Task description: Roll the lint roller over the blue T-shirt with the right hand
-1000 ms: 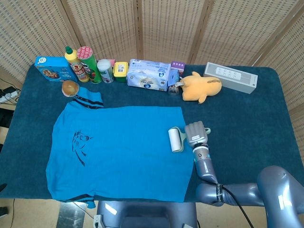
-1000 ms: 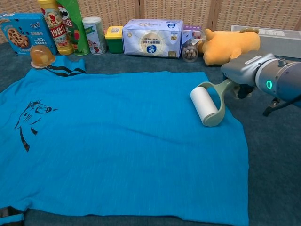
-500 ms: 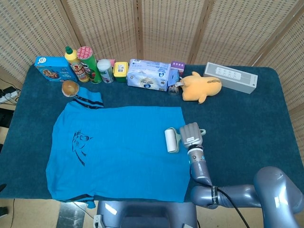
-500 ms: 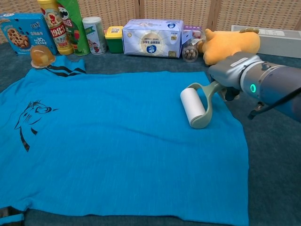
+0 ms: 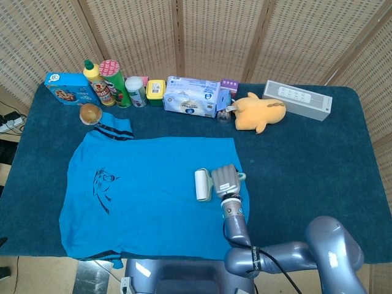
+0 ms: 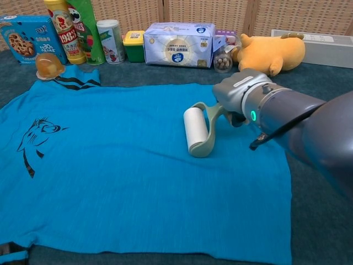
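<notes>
Woven rattan screens stand behind a tabletop [image 5: 318, 177] covered in dark teal cloth. The blue T-shirt [image 5: 147, 196] [image 6: 127, 176] lies spread flat across the near left of it, a black emblem on its left side and a striped sleeve at the upper left.

The right robot hand [image 5: 225, 180] [image 6: 236, 94] grips the sage-green handle of the lint roller [image 5: 201, 184] [image 6: 196, 129], its fingers wrapped round the grip. The white roll rests on the shirt, right of its middle and well inside the right hem. A second ago the roller sat at the shirt's right edge; half a second ago it had crossed just inside; now it has travelled further left over the cloth, and the forearm has swung in with it, filling more of the chest view. The shirt itself has not shifted. The left robot hand shows in neither view.

Along the back edge, unmoved, stand a cookie box [image 5: 63, 87], a green-capped yellow bottle [image 5: 97, 82], a green crisp tube [image 5: 114, 82], a small can [image 5: 135, 91], a green tub [image 5: 155, 92], a tissue pack [image 5: 192, 96], a yellow plush toy [image 5: 260, 111] and a grey box [image 5: 297, 99]. A round bun-like thing [image 5: 90, 113] sits beside the sleeve.
</notes>
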`<state>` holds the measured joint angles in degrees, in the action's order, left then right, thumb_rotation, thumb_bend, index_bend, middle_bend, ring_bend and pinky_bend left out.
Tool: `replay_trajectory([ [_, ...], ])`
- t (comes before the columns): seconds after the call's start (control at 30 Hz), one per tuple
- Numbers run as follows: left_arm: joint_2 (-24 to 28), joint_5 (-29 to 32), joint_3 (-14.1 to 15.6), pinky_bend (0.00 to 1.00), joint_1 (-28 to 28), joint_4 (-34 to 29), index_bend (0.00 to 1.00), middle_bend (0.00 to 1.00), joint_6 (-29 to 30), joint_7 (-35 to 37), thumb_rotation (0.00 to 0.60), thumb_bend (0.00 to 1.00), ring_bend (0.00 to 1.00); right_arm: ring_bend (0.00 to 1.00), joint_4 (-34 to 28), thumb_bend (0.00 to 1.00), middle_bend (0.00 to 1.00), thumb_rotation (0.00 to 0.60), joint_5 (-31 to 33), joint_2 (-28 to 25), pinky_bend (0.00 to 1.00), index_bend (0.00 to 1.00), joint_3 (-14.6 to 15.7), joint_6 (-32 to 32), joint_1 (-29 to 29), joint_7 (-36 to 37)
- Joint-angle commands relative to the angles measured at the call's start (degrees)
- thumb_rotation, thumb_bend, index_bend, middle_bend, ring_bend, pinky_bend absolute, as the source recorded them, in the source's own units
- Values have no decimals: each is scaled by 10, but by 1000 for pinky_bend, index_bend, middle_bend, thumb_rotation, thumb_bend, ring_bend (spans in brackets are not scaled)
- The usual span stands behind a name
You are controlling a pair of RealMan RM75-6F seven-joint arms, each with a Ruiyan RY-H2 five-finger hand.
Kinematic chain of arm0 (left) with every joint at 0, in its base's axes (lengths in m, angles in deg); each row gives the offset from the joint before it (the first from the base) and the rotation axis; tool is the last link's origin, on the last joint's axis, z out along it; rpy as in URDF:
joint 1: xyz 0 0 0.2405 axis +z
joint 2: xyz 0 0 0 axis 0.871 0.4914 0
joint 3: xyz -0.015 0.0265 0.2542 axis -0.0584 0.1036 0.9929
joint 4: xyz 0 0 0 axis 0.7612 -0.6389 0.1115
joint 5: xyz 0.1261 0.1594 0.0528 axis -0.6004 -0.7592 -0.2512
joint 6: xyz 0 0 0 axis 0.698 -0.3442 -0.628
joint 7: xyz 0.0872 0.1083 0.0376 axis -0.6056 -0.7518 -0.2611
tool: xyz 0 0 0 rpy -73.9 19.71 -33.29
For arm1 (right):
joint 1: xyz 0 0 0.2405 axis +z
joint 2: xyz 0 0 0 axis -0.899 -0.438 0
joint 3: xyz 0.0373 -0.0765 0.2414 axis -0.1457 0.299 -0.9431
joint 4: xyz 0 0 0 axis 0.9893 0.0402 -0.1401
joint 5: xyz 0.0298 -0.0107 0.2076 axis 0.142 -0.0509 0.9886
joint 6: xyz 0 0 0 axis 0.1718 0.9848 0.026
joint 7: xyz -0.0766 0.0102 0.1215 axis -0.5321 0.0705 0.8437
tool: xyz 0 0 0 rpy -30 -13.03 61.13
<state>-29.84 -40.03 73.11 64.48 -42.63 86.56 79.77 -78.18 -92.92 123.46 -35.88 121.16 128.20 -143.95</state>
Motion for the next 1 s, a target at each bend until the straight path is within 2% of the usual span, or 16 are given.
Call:
replay_trajectory([
  [0.03,0,0,0,5,0,1,0,0,0,1,600,82,0,674,8,1000,737,600,9,17,947,591,-15,6,9,-14],
  [0.73,1,6,-1,5,-5,0,0,0,-7,-1,600,81,0,676,53,1000,739,600,14,75,948,591,-65,5,28,-38],
  [0.87,1,8,-2,5,-4,0,0,0,-7,-1,600,82,0,676,56,1000,739,600,8,77,947,591,-62,1,27,-40],
  [1.0,0,9,-2,5,-4,-1,0,0,-7,-3,600,82,0,676,45,1000,739,600,-12,53,947,591,-36,3,6,-33],
])
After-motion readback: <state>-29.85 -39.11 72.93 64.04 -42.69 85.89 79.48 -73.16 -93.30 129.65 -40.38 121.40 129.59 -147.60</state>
